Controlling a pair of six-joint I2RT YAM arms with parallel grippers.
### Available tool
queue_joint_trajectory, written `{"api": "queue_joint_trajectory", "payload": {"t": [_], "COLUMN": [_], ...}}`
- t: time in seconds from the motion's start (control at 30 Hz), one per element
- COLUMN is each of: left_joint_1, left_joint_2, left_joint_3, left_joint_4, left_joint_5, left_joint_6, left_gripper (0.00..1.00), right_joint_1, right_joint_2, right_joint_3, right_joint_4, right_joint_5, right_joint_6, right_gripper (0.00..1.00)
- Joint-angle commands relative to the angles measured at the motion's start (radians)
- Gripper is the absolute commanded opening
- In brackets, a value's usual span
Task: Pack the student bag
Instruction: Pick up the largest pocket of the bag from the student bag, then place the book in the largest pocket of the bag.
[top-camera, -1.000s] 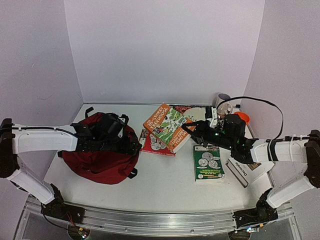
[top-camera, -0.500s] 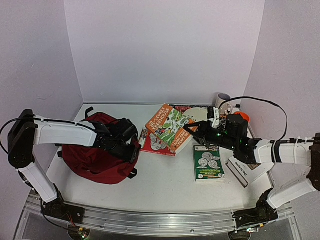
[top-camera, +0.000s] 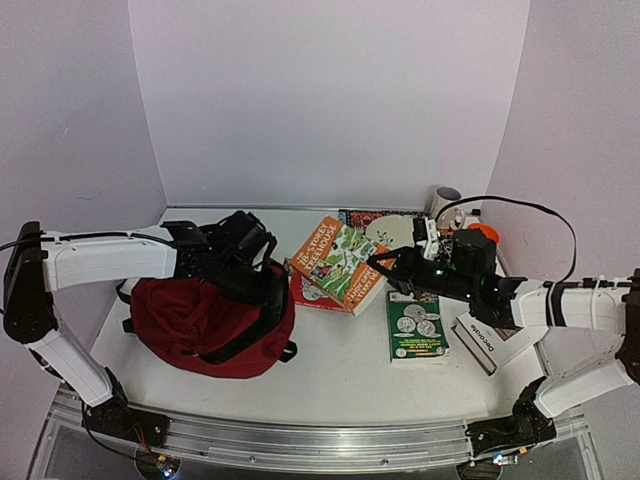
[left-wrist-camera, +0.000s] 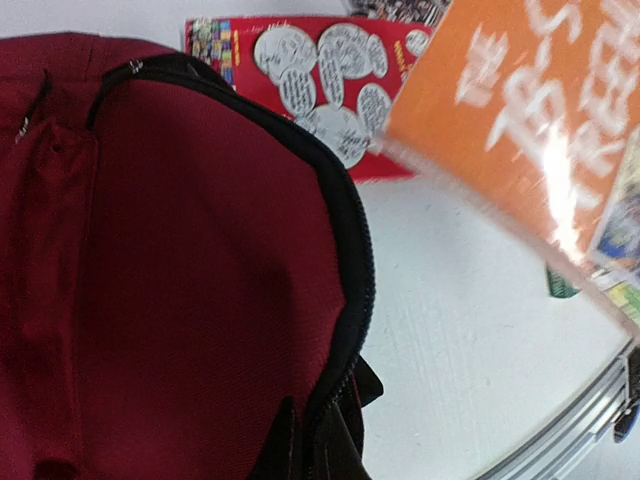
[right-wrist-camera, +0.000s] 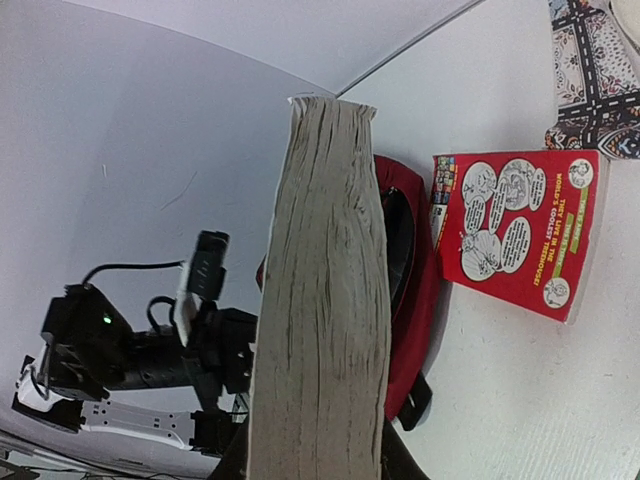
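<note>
Opening the student bag (top-camera: 195, 320)
Left claw (top-camera: 268, 288) has just clamped its rim; right claw (top-camera: 378, 262) grips an orange book (top-camera: 335, 258).

The white table (top-camera: 340, 362) carries the student bag (top-camera: 190, 315), a red book (top-camera: 312, 293) and a green book (top-camera: 416, 325).

A green book (top-camera: 417, 325) and a white book (top-camera: 488, 342) are laid by the table's (top-camera: 340, 365) right edge. A red book (top-camera: 318, 292) is seen mid-table, a cup (top-camera: 446, 200) in the far right corner.
</note>
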Motion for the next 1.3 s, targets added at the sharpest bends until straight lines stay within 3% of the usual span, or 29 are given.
{"api": "queue_joint_trajectory", "payload": {"t": [0.0,0.23,0.6,1.03,1.27], "left_joint_1": [-0.003,-0.001,0.0,-0.001,-0.014], "left_joint_2": [-0.063,-0.081,-0.16,-0.194,-0.21], "left_joint_3": [0.136,0.218,0.339,0.369,0.342], "left_joint_4": [-0.018,-0.078,-0.142,-0.125,-0.037], "left_joint_5": [0.017,-0.007,-0.054,0.148,0.299], "left_joint_6": [-0.023,-0.015,0.014,0.056,0.05], "left_gripper": [0.0,0.0,0.0,0.0,0.0], "right_joint_1": [-0.005,0.005,0.102,0.232,0.256], "right_joint_2": [-0.081,-0.099,0.067,0.402,0.563], "right_joint_3": [0.014,0.015,0.073,0.388,0.514], "right_joint_4": [0.068,0.004,-0.014,0.072,0.096], "right_joint_5": [-0.049,-0.088,-0.102,-0.193,-0.176], "right_joint_6": [-0.006,0.018,0.046,0.094,0.147], "right_gripper": [0.0,0.0,0.0,0.0,0.0]}}
